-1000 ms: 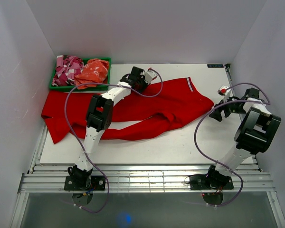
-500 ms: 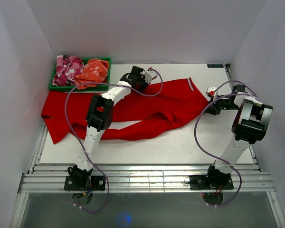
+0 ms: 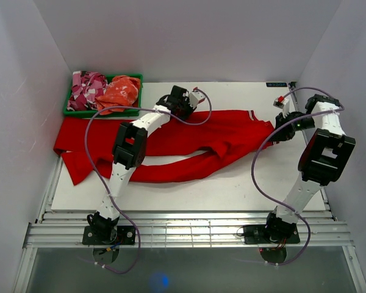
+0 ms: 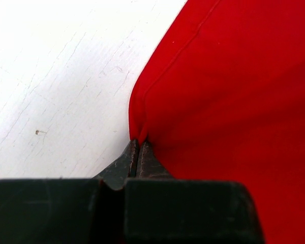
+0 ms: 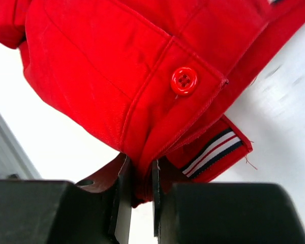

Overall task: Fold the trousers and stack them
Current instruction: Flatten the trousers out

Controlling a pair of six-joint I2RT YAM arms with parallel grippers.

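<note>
Standing at the near edge: left arm base (image 3: 108,235) and right arm base (image 3: 271,233), both bolted to a slatted metal rail (image 3: 189,231), each trailing a purple cable (image 3: 256,177). Beyond the rail, a white table (image 3: 232,183). On it, one pair of red trousers (image 3: 189,137), spread nearly the table's full width, waist to the right, two legs running left, with the leg ends reaching past the table's left edge. The near leg lies bunched and curved, the far leg flatter. Right jaws: narrow, clamped on a fold of cloth at the waistband corner on the right side of the table. The right wrist view shows a red button (image 5: 183,80) just above the grip and a strip of white, red and dark striped tape (image 5: 213,150) on the inside of the band. Left jaws: pressed fully together, pinching the far edge of the trousers about midway along the garment. The left wrist view shows a small peak of red cloth caught at the tips, with bare table to the left of it. At the far left corner, a green bin (image 3: 104,112), its near wall just beside the far leg. In the bin, a pink-and-white patterned garment (image 3: 85,88) on the left and a crumpled orange-red cloth (image 3: 119,91) on the right.
</note>
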